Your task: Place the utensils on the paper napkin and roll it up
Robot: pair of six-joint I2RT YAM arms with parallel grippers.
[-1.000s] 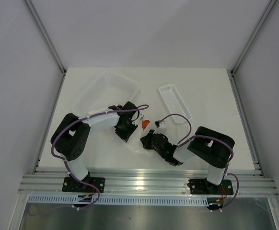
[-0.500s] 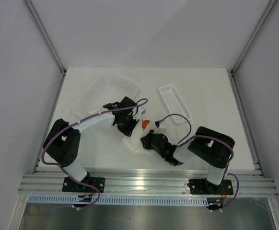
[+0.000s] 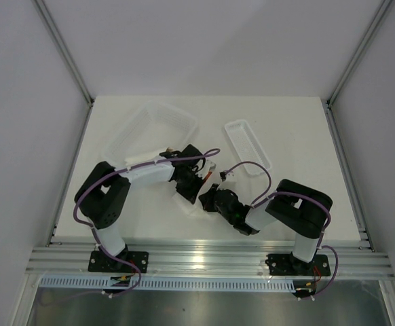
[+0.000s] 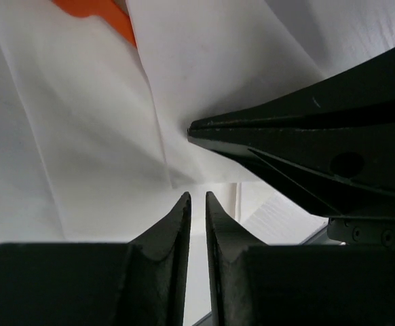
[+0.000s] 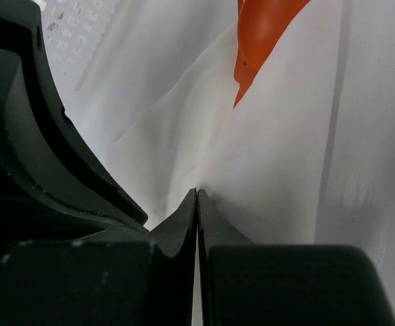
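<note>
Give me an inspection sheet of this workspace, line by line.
Surface: white table.
Job's things: paper napkin creased and folded between the grippers; orange utensils poking out of the fold, mostly hidden.
Clutter: large clear tray and narrow clear tray at the back; the large one holds a rolled napkin, the narrow one looks empty.
Grippers: left gripper nearly closed at the napkin, any pinch cannot be told; right gripper shut on a napkin fold.
Cables: purple cables looped along both arms.
Surroundings: white walls; aluminium rail at the near edge.

There are two clear trays: one large tray (image 3: 151,128), one small tray (image 3: 247,146). There are two paper napkins, one of them rolled up in the large tray. The utensils (image 5: 265,27) are mostly hidden, so their number is unclear.
</note>
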